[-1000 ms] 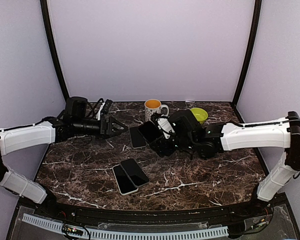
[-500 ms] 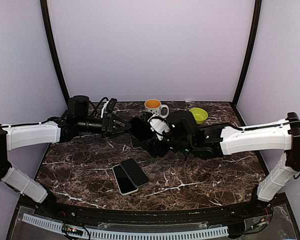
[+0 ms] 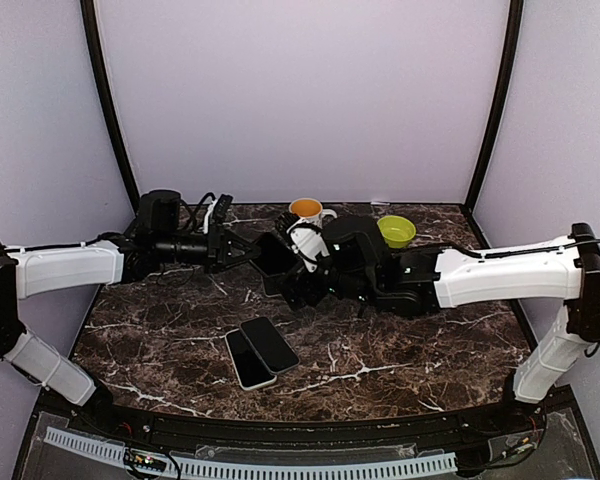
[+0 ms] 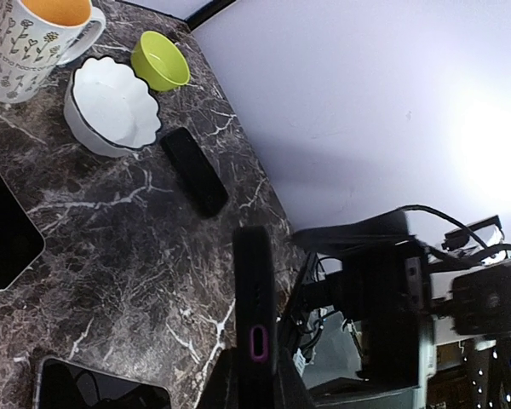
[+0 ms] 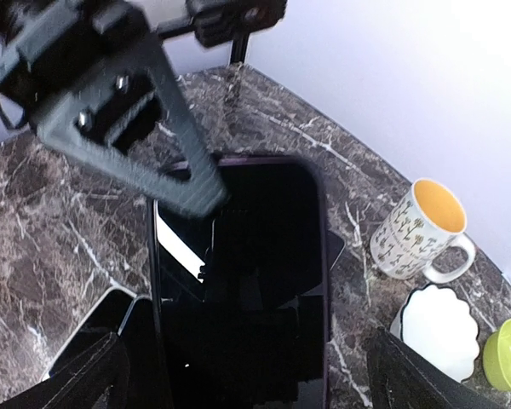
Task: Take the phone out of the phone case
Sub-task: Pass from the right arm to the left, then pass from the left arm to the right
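The phone, a black slab in a dark phone case (image 3: 276, 256) with a purple-ringed port, hangs above the table's back middle. In the left wrist view I look along the phone case's thin edge (image 4: 254, 290), and my left gripper (image 4: 254, 388) is shut on its near end. The right wrist view shows the phone's black screen (image 5: 268, 247) face on. My right gripper (image 5: 254, 371) is open, one finger (image 5: 102, 375) off each long side of the phone, apart from it. From above, my left gripper (image 3: 246, 250) and right gripper (image 3: 298, 280) meet at the phone.
A patterned mug (image 3: 306, 209), a white scalloped bowl (image 4: 111, 106) and a green bowl (image 3: 397, 231) stand at the back. Two phones (image 3: 261, 352) lie side by side at the front middle. A black case (image 4: 194, 172) and another phone (image 4: 4, 230) lie flat nearby.
My left gripper reached right and shut on the end of the cased phone. My right gripper carried the phone left toward it, then opened its jaws wide.
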Robot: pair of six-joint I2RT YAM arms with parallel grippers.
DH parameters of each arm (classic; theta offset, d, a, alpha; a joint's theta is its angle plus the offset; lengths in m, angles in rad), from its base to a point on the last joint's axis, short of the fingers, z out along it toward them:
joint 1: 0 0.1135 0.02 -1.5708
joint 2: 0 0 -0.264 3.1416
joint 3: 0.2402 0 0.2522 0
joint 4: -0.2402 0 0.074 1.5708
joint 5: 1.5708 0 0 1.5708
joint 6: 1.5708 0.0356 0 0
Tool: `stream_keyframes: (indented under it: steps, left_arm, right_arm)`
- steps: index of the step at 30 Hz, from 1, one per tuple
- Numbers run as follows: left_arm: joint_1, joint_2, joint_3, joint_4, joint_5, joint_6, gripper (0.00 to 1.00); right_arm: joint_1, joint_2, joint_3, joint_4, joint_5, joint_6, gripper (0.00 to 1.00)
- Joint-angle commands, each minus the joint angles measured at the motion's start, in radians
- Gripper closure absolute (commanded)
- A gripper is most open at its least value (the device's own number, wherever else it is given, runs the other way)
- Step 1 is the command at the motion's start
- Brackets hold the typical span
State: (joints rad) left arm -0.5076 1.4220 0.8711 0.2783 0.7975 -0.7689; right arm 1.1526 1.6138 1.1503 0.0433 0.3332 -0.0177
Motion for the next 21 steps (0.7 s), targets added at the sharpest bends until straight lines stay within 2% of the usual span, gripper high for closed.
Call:
stream_keyframes:
  steps: [1,5,10,14,18,21]
  left_arm:
    - [0.006,-0.077,0.027,0.03,-0.077,0.093,1.0]
    - [0.017,-0.17,0.026,0.025,-0.206,0.14,1.0]
    - [0.047,-0.263,0.036,0.092,-0.238,0.152,1.0]
    - [0.054,-0.328,0.038,0.14,-0.264,0.175,1.0]
    - [0.055,-0.375,0.032,0.2,-0.266,0.153,1.0]
    - [0.055,-0.401,0.028,0.235,-0.286,0.103,1.0]
  right_arm:
    - [-0.018,-0.041,0.084,0.018,0.106,0.108,0.01]
    - [-0.079,-0.112,0.053,0.036,0.031,0.187,0.01]
    - [-0.153,-0.177,-0.001,0.106,-0.195,0.321,0.01]
    - [-0.164,-0.199,-0.025,0.162,-0.257,0.368,0.01]
    - [-0.183,-0.188,-0.048,0.302,-0.459,0.404,0.01]
    - [-0.183,-0.165,-0.034,0.361,-0.493,0.431,0.01]
